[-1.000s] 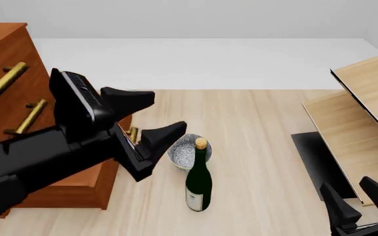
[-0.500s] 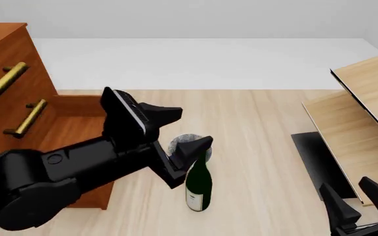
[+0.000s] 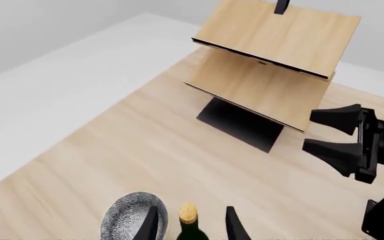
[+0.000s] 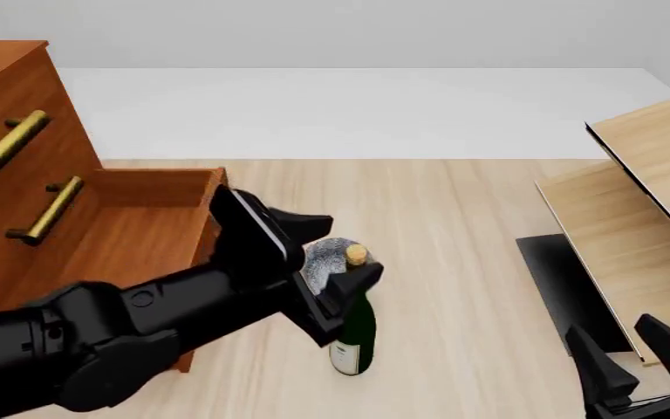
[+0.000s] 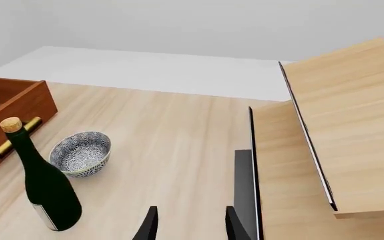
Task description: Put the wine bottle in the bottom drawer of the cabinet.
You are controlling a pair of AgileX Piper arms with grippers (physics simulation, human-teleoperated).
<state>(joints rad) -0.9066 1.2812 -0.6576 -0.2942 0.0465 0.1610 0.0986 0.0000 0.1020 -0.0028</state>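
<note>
**Left arm closes in on the wine bottle beside the open drawer**

Nearest the camera, at the lower right of the front view, the right end effector [image 4: 644, 353] hangs low over the pale wooden table [image 4: 463, 262], its two black fingers spread apart and holding nothing. It is well apart from the bottle.

Further in, the tall dark green glass wine bottle [image 4: 354, 336] with a tan cork and white label stands upright on the table. The left end effector [image 4: 345, 248] has swept rightward from the drawer front over the last second and now brackets the bottle's neck, its black fingers apart on either side of the cork. The left wrist view shows the cork between the two fingertips with gaps on both sides, so nothing is gripped yet. The black left arm stretches in low from the left, angled across the drawer's corner.

Just behind the bottle sits a speckled grey ceramic bowl [image 4: 325, 259], partly hidden by the end effector.

To the left, the reddish-brown wooden bottom drawer [image 4: 114, 244] stands pulled out and open, now uncovered by the arm. It appears ready to receive the bottle; grasping looks like the step in hand.

Behind it rises the tall reddish-brown cabinet [image 4: 3, 96] with brass bar handles.

Far right stands pale light-wood furniture [image 4: 649, 175] with a black panel.
</note>
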